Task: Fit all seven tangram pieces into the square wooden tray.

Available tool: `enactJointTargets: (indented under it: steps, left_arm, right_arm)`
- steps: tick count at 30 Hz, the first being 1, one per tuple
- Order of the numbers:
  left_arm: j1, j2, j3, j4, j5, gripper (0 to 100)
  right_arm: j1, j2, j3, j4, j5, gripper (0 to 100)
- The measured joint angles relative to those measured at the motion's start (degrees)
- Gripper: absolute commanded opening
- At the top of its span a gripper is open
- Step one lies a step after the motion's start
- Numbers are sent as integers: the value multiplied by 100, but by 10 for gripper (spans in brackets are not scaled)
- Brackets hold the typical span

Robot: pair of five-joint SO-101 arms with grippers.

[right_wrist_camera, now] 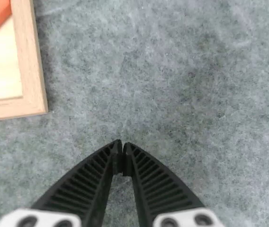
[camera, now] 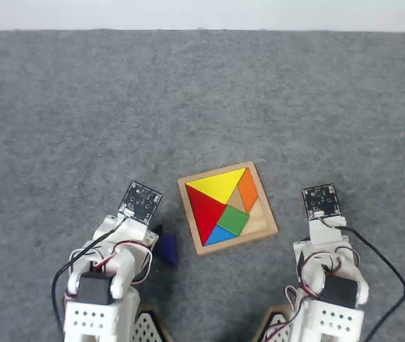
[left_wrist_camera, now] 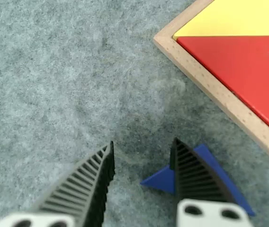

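Left fingers (left_wrist_camera: 177, 151): spread wide with nothing clamped between them; grey felt shows in the gap; they hover low, just off the tray's left side.
Dark blue triangle (camera: 167, 249): flat on the table outside the tray, near its rim but apart from it; in my left wrist view one finger overlaps it, and I cannot tell whether it touches; from above it lies just beside the front of my left arm (camera: 113, 263).
Right fingers (right_wrist_camera: 118, 151): closed tip to tip and holding nothing; they hang over bare felt, near the tray's right-hand corner but clear of it.
Right arm (camera: 327, 274): on the tray's other side, well apart from the dark blue triangle.
Tray (camera: 238, 241): square, pale wood; it sits on the table between my two arms, turned a little askew.
Pieces seated: yellow triangle (camera: 219, 185) along the far side; red triangle (camera: 204, 206) along the left side, edge to edge with the yellow; green square (camera: 233, 219) near the middle; light blue triangle (camera: 220, 235) at the near edge; orange piece (camera: 248, 189) toward the far right.
Open floor (camera: 259, 214): bare wood shows in the tray's right part, beside the orange piece and the green square.
Table (camera: 295, 107): covered in grey felt.
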Motion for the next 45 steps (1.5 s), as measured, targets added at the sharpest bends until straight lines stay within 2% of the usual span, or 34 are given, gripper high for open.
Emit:
enactJointTargets:
  steps: [33,40,43,45]
  left_arm:
    - [9,0,0,0,0,187]
    - [35,0,0,0,-44,185]
    - [-62,0,-9,-264,-431,185]
    - [-360,0,-44,-360,-782,185]
  right_arm:
    - [-18,0,0,0,0,6]
    - [-1275,0,0,0,9,6]
    - [-1486,0,0,0,9,6]
    - [-1503,0,0,0,53,6]
